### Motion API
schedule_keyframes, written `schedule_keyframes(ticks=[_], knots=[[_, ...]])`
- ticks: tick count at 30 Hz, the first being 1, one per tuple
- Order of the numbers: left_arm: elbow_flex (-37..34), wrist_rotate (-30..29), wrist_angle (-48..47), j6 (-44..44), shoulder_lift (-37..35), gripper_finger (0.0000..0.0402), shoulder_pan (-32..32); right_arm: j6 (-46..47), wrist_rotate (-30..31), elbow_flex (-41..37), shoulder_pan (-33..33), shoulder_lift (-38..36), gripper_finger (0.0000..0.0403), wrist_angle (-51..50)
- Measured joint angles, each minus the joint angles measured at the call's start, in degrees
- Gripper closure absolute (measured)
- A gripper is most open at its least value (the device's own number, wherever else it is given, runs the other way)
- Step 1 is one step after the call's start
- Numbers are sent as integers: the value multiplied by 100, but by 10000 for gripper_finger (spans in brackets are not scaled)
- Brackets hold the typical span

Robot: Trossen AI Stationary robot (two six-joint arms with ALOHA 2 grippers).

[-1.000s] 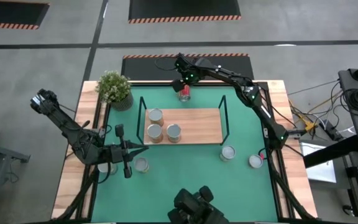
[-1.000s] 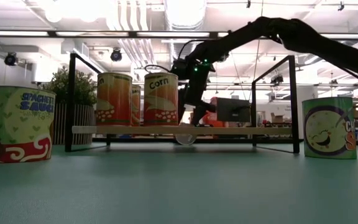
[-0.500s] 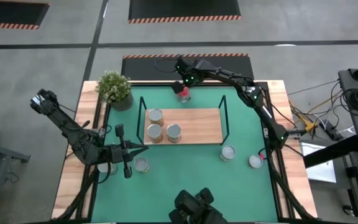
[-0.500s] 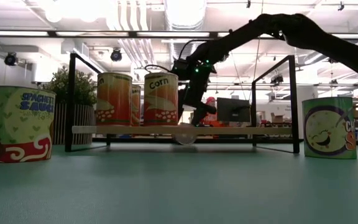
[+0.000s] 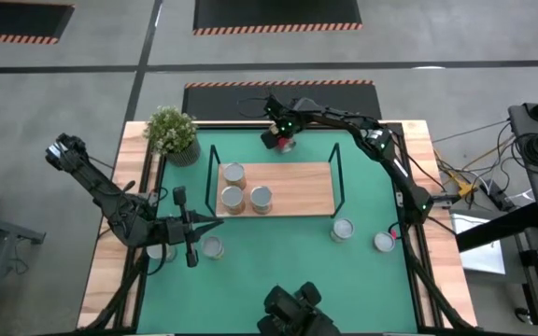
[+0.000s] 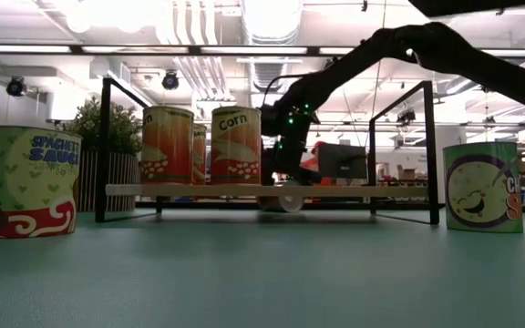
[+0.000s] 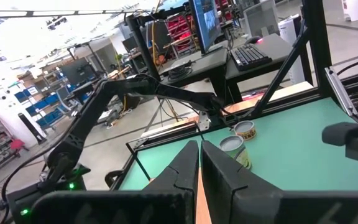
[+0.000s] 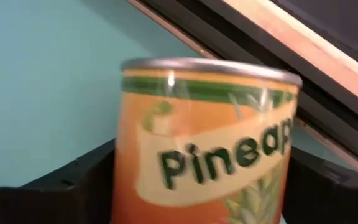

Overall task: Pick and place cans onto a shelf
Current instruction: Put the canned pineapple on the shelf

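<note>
My right gripper [image 5: 281, 140] is at the table's far edge, behind the shelf [image 5: 297, 187], shut on a can with an orange "Pineapple" label [image 8: 210, 143]. Three cans [image 5: 233, 174] [image 5: 233, 199] [image 5: 261, 197] stand on their bases on the left part of the shelf's wooden board. Two cans [image 5: 343, 229] [image 5: 384, 242] stand on the green mat near right. My left gripper [image 5: 213, 223] is shut and empty near left, beside two more cans [image 5: 212, 246] [image 5: 162, 250]. My right gripper pinches the Pineapple can by its labelled side wall [image 8: 135, 168] between its two fingers [image 8: 73, 183], one on each side of the can. The can lies on its side in the hold. Whether it rests on the mat, I cannot tell.
A potted plant [image 5: 171, 132] stands at the far left corner. The shelf's black wire posts [image 6: 106, 146] [image 6: 427, 150] rise at its ends. The board's right half [image 5: 306, 189] is bare. The green mat lies bare between the shelf and the near edge.
My right gripper has turned at the wrist and come down a little behind the shelf, still at the Pineapple can. The can has shifted slightly toward the table's right.
</note>
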Motion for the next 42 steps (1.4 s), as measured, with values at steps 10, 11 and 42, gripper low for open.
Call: schedule_keyframes(ticks=[10,11,42], knots=[[0,0,0,0,0,401,-1,-12,17,561,0,-4,129,-417],[0,0,0,0,0,401,0,-12,20,655,0,-4,129,-492],[-2,2,26,0,0,401,-1,-1689,2768,-4259,4231,-5151,120,4466]])
